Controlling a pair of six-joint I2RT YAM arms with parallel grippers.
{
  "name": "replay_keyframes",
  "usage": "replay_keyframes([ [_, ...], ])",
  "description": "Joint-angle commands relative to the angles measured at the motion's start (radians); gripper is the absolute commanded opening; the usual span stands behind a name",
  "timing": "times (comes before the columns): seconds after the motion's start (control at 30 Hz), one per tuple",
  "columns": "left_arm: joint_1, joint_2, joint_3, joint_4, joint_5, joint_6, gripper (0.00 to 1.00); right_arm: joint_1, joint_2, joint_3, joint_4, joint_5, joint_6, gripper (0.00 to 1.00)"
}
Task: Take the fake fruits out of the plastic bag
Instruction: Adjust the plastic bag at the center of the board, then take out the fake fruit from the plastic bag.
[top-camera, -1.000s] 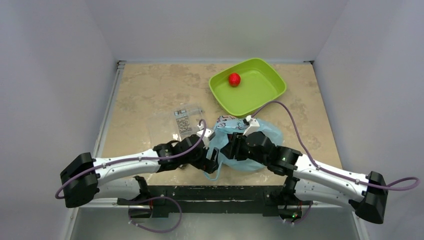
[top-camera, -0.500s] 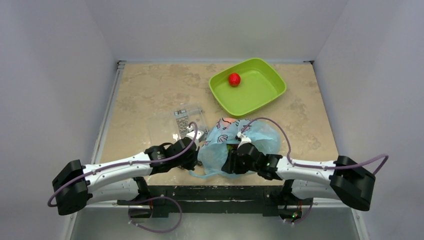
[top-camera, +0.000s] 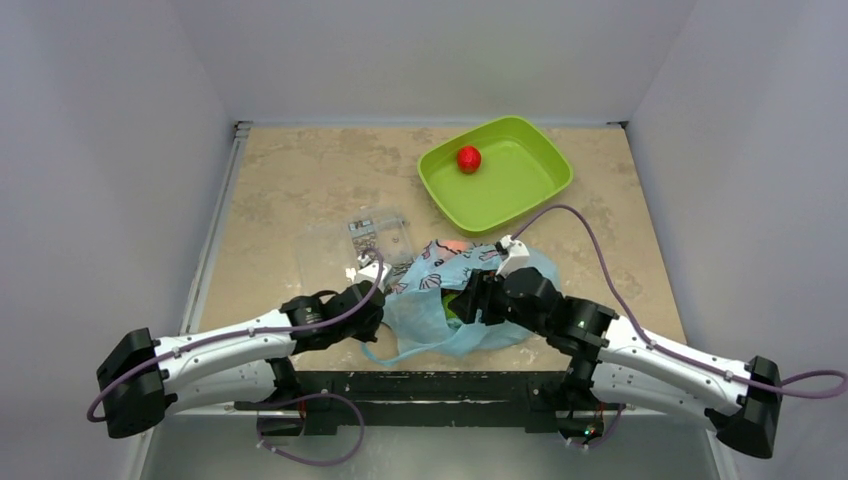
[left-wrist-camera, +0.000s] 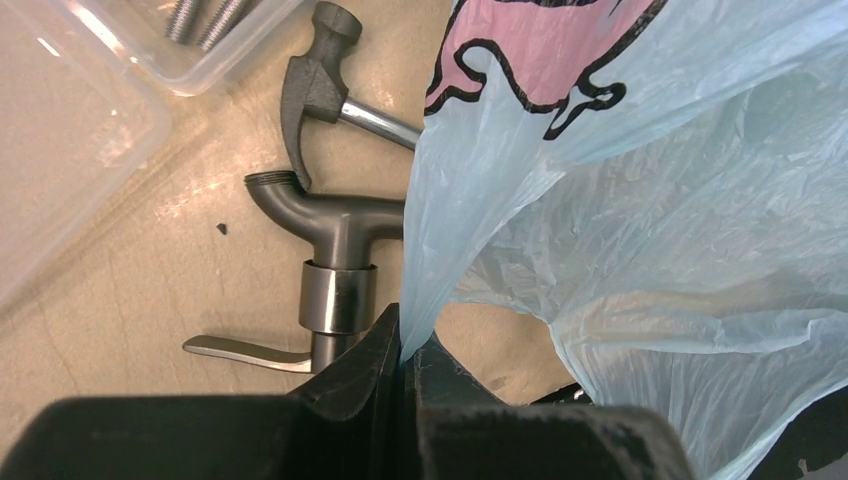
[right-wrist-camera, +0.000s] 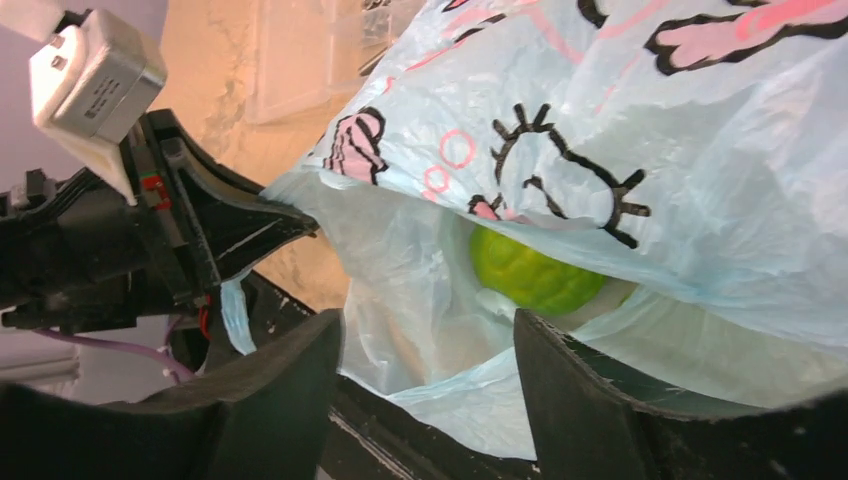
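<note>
Bag (top-camera: 425, 308) pulled left, beige table (top-camera: 300, 180), grey walls (top-camera: 420, 50)

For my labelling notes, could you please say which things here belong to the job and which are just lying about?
Job: bag, green fruit inside it, red fruit, probably its tray.
Lying about: hammer, pipe fitting, clear screw box.

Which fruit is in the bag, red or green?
The green fruit sits inside the plastic bag; the red fruit lies out in the green tray.
</note>
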Motion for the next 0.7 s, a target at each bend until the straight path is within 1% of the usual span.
replay_keyframes([
  [0.0,0.003,-0.031,0.01,-0.032,-0.061,-0.021,0.0,-0.007,0.05,0.073,-0.043,0.067,-0.074,0.57],
  [0.07,0.003,-0.021,0.011,-0.028,-0.06,-0.023,0.0,-0.007,0.121,0.109,-0.028,0.067,-0.103,0.49],
  [0.13,0.003,-0.007,0.015,-0.03,-0.052,-0.025,0.0,-0.007,0.196,0.149,-0.047,0.084,-0.126,0.45],
  [0.37,0.003,-0.017,-0.004,-0.033,-0.034,-0.089,0.0,-0.007,0.365,0.228,-0.09,0.191,-0.207,0.5],
  [0.43,0.003,-0.029,-0.011,-0.035,-0.031,-0.106,0.0,-0.007,0.396,0.229,-0.07,0.19,-0.226,0.52],
  [0.67,0.002,-0.034,-0.01,-0.041,-0.024,-0.113,0.0,-0.007,0.513,0.186,0.018,0.13,-0.22,0.55],
])
